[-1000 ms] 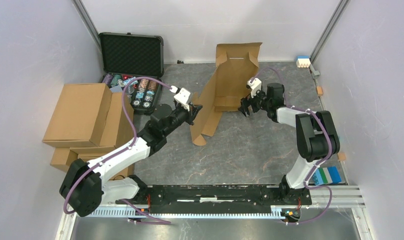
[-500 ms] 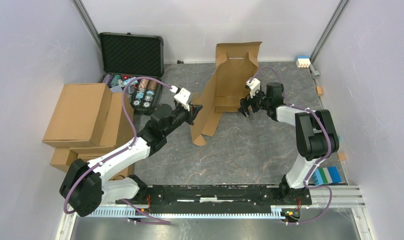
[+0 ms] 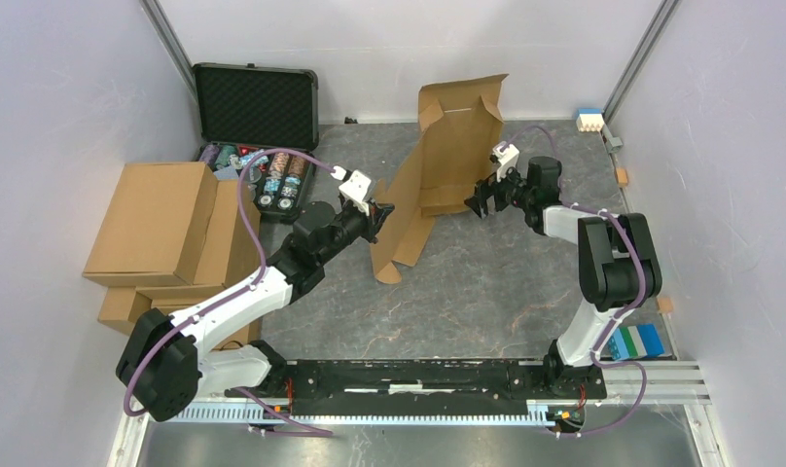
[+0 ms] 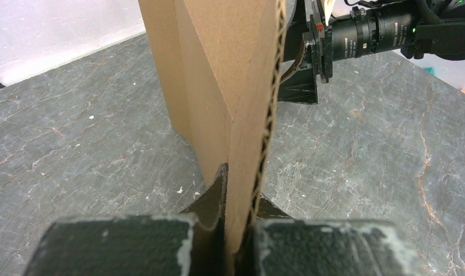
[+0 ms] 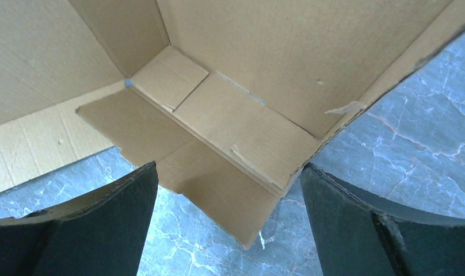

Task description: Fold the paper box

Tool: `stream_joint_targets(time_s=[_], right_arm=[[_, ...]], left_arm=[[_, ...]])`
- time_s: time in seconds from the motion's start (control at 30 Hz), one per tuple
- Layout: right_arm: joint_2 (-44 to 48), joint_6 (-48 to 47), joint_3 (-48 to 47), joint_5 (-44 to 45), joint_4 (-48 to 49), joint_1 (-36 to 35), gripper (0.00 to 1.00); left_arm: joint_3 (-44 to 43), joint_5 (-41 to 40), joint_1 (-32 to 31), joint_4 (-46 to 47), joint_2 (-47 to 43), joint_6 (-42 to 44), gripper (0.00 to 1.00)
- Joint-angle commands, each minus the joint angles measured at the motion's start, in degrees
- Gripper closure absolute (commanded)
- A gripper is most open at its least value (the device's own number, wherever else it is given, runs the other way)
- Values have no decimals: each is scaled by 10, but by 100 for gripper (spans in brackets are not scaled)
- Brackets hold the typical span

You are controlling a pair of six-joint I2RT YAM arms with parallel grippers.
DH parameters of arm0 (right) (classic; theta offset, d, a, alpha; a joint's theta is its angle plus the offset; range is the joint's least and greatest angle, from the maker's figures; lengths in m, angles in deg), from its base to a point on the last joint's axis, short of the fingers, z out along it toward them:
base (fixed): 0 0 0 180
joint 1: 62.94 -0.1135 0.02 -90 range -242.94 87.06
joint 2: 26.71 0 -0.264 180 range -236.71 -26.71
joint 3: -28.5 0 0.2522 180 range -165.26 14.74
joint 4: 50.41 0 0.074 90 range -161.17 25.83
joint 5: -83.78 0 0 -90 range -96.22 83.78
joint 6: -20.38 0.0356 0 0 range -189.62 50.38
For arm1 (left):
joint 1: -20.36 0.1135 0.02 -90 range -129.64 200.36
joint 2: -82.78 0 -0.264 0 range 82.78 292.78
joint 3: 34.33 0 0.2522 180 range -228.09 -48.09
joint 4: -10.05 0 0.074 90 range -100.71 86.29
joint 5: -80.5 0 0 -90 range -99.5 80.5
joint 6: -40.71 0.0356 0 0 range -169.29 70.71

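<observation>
- One grey stone-patterned table (image 3: pixel 467 292) fills the middle of the overhead frame.
- One paper box (image 3: pixel 452 146), a half-raised brown corrugated sheet, stands at upper centre. Its tall back panel is upright, and a side flap runs down-left towards the middle of the frame.
- Two arms reach in from the bottom edge. The left arm stretches diagonally up from lower left, and the left gripper (image 3: pixel 377 216) has its jaws pinched on the edge of that side flap (its wrist view shows the fluted edge (image 4: pixel 259 144) clamped between them).
- The right arm bends up from lower right, forearm pointing left. The right gripper (image 3: pixel 479 199) has its jaws spread wide, facing the box's inner corner (image 5: pixel 247 57) and gripping nothing.
- One pile of ready-made brown cartons (image 3: pixel 160 219) sits at centre left, at least three of them, the lower ones partly hidden.
- One open black foam-lined case (image 3: pixel 256 102) sits at upper left, with rows of coloured discs in front of it.
- Print on the right arm's black wrist, upper right of the left wrist view, is too small to read.
</observation>
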Motion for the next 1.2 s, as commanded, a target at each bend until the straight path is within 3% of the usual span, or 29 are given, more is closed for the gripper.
stream_joint_targets(time_s=[0.0, 0.17, 0.37, 0.5, 0.53, 0.7, 0.8, 1.13, 1.17], right_arm=[[-5, 50, 10, -30, 85, -2, 2], [3, 110, 35, 72, 170, -2, 6], [-5, 138, 27, 135, 220, -5, 41], [-5, 131, 20, 184, 226, -20, 81], [-8, 114, 14, 199, 218, -26, 85], [-4, 101, 26, 241, 230, -40, 91], [8, 96, 40, 264, 244, -44, 100], [100, 88, 142, 347, 290, -66, 100], [100, 94, 137, 379, 282, -65, 90]], left_arm=[[-15, 33, -4, -45, 14, 6, 98], [-15, 31, -4, -46, 12, 6, 98], [-15, 32, -4, -47, 13, 6, 98], [-15, 30, -4, -48, 12, 7, 98], [-15, 30, -4, -48, 12, 8, 98], [-16, 29, -5, -50, 9, 8, 98], [-15, 28, -4, -51, 5, 8, 98], [-13, 19, -4, -56, -5, 4, 98], [-15, 17, -4, -58, -5, 3, 98]])
